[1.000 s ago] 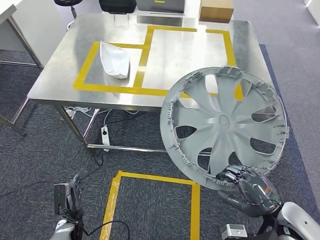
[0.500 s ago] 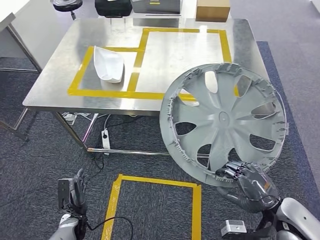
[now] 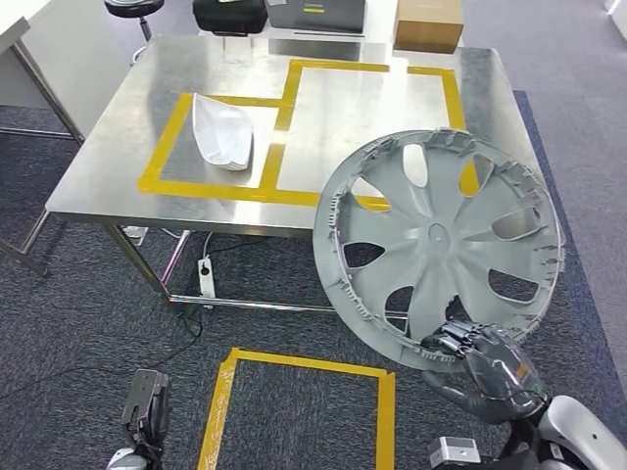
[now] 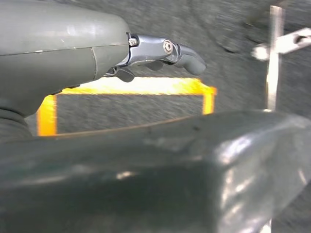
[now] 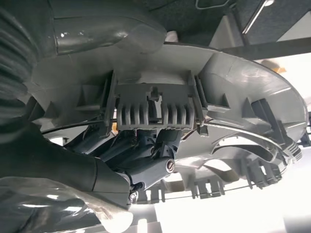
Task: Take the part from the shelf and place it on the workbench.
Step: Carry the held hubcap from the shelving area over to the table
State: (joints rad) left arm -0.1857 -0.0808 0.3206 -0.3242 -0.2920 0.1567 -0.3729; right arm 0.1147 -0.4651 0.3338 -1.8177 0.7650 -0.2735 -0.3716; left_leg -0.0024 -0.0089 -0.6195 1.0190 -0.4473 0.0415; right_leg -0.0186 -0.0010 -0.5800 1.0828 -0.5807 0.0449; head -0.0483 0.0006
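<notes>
A large grey wheel cover with open spokes hangs tilted in front of the steel workbench, its upper part overlapping the bench's near right corner in the head view. My right hand grips its lower rim from below. In the right wrist view the fingers curl under the ribbed clip on the wheel cover's rim. My left hand hangs low over the carpet with its fingers stretched out and nothing in them.
Yellow tape marks rectangles on the bench; a white curved part lies in the left one. A cardboard box and a black case stand behind the bench. A power strip lies under it, and a yellow tape square marks the floor.
The whole view has shifted slightly, so the camera moved. My left hand has sunk lower at the bottom left. The wheel cover stays in my right hand's grip.
</notes>
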